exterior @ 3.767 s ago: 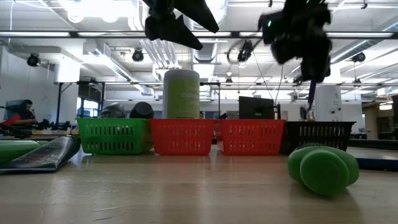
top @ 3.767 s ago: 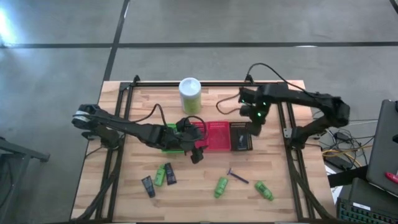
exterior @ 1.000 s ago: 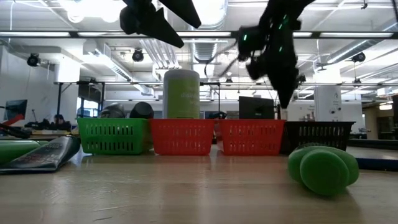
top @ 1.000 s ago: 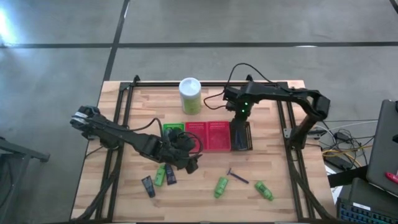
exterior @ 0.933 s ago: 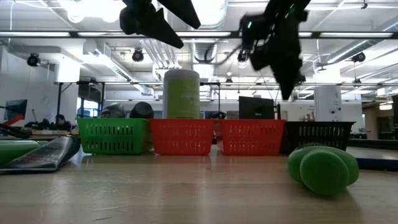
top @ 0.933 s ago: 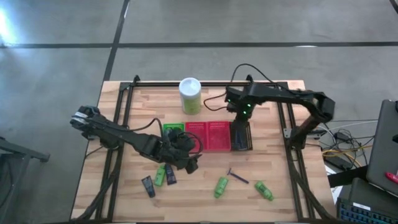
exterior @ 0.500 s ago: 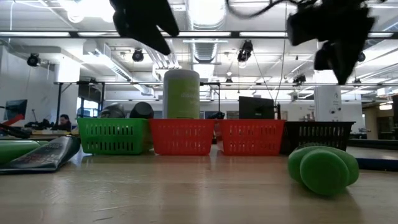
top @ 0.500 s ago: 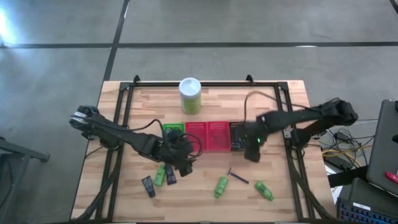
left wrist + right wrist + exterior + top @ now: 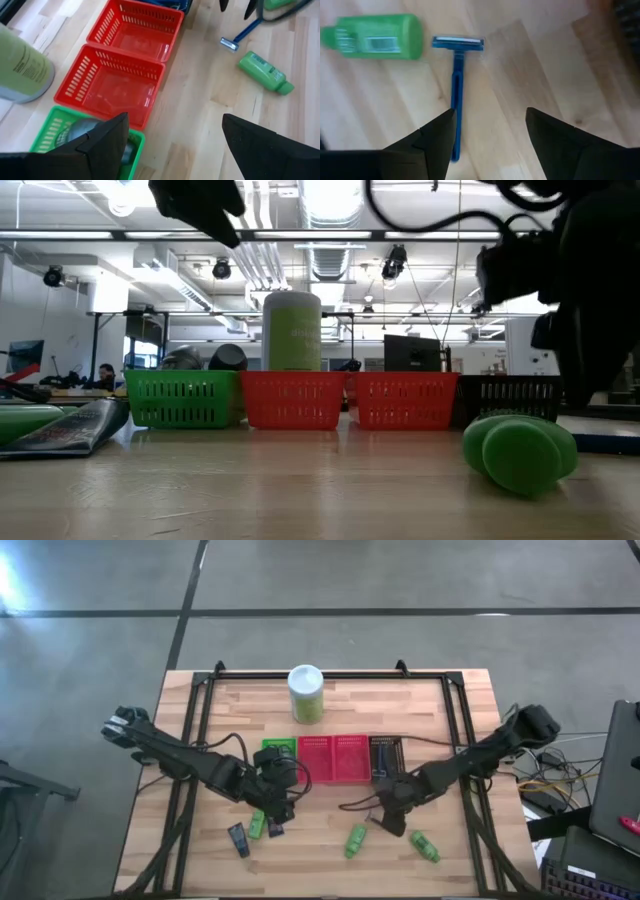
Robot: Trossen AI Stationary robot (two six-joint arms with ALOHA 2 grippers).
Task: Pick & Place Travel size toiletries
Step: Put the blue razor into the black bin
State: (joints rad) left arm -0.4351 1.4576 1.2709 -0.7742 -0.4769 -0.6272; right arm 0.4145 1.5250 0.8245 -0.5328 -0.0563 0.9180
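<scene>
The right gripper (image 9: 392,821) hangs low over the front middle of the table (image 9: 450,710) with its two fingers spread wide and nothing between them; its wrist view looks straight down on a blue razor (image 9: 454,95), whose head points away from the fingers and whose handle runs back toward the gap between them. A bright green tube (image 9: 371,30) lies just beside the razor's head. The left gripper (image 9: 278,808) is also wide open and empty, poised above the front left of the table over a cluster of a green tube (image 9: 258,825) and two small dark tubes (image 9: 237,838). Its wrist view shows two empty red baskets (image 9: 120,67) side by side, and a green basket (image 9: 52,131) next to them holding grey tubes (image 9: 82,131). A second green tube (image 9: 425,846) lies toward the front right, and a white-and-green canister (image 9: 306,692) stands upright behind the row of baskets.
</scene>
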